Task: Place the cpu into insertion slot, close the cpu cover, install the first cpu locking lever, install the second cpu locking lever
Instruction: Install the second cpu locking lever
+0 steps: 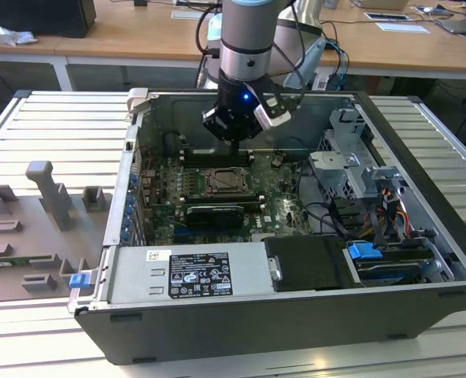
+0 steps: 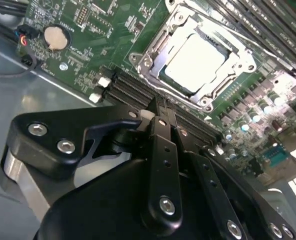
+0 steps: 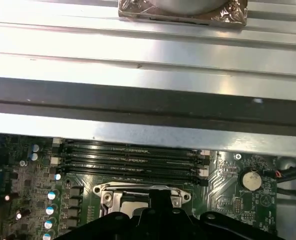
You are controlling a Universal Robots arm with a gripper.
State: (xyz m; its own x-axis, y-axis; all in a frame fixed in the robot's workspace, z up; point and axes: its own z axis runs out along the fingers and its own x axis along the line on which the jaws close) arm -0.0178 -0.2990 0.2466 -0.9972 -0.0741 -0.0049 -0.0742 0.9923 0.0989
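The cpu [image 2: 193, 62] lies flat in the insertion slot [image 2: 147, 62] on the green board, its pale top showing through the window of the cpu cover [image 2: 174, 31]. The silver cover lies down flat around the chip. In the exterior view the slot [image 1: 228, 183] sits mid-board. My gripper [image 1: 234, 146] hangs above the board just behind the slot, over the long memory slots [image 1: 217, 154]. In the second wrist view its black fingertips [image 2: 158, 107] stand together with nothing between them, a short way off the socket's edge. In the first wrist view the gripper [image 3: 158, 196] overlaps the socket frame [image 3: 113, 192].
The board lies inside an open dark computer case [image 1: 422, 150] on a slatted metal table. A power supply [image 1: 194, 272] runs along the near side and a drive cage with cables [image 1: 359, 181] stands at the exterior view's right. A coin battery [image 3: 250, 180] sits beside the memory slots.
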